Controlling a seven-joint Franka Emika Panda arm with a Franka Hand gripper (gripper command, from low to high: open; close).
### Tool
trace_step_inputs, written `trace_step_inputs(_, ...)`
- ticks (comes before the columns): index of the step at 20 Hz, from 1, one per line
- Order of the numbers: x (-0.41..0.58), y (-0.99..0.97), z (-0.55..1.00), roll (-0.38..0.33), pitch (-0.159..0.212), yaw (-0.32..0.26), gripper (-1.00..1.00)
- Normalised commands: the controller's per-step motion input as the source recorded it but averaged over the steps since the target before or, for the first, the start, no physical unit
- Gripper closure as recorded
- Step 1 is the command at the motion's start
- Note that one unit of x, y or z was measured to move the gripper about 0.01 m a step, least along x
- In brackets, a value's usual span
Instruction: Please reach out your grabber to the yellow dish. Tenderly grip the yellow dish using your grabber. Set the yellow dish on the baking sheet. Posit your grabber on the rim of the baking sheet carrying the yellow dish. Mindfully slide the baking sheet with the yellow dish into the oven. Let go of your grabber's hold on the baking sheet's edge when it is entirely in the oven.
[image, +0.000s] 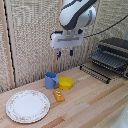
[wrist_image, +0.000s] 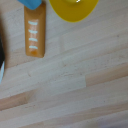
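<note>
On the exterior view's left, at about 7 o'clock on the pale wooden counter (image: 95, 102), a large white patterned plate (image: 28, 105) is seen lying flat. Past it toward the centre a blue mug (image: 51, 80) stands upright, with a small orange-yellow block (image: 59, 95) lying just in front of it. The yellow dish (image: 66, 83) is set just beside the mug, at the mug's 3 o'clock; it is shown as a small, round, bright yellow bowl with a low wall, sitting upright on the counter and about as wide as the mug. In the wrist view the dish (wrist_image: 74, 9) is cut by the picture's edge, and the block (wrist_image: 35, 30) is seen to bear white marks. Above the dish, at about 12 o'clock from it and well clear, the pincer (image: 64, 52) hangs from the white arm with its blue-tipped fingers parted and nothing held between them. At 2 o'clock in the exterior view the baking sheet (image: 96, 72), dark and ridged, is seen in front of the dark oven (image: 114, 54).
</note>
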Motion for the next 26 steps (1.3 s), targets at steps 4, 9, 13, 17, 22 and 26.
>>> trace_step_inputs(4, 0.011, -0.42, -0.19, 0.024, 0.046, -0.069, -1.0)
trace_step_inputs(9, 0.133, -0.19, -0.4, 0.0, 0.061, -0.026, -1.0)
trace_step_inputs(13, 0.138, -0.16, -0.45, 0.0, 0.053, -0.045, -1.0)
trace_step_inputs(17, 0.158, -0.18, -0.44, 0.0, 0.043, -0.029, -1.0)
trace_step_inputs(22, 0.108, -0.13, -0.47, -0.01, 0.032, -0.009, -1.0)
trace_step_inputs(26, 0.1, -0.02, -0.49, -0.054, 0.042, 0.0, -1.0)
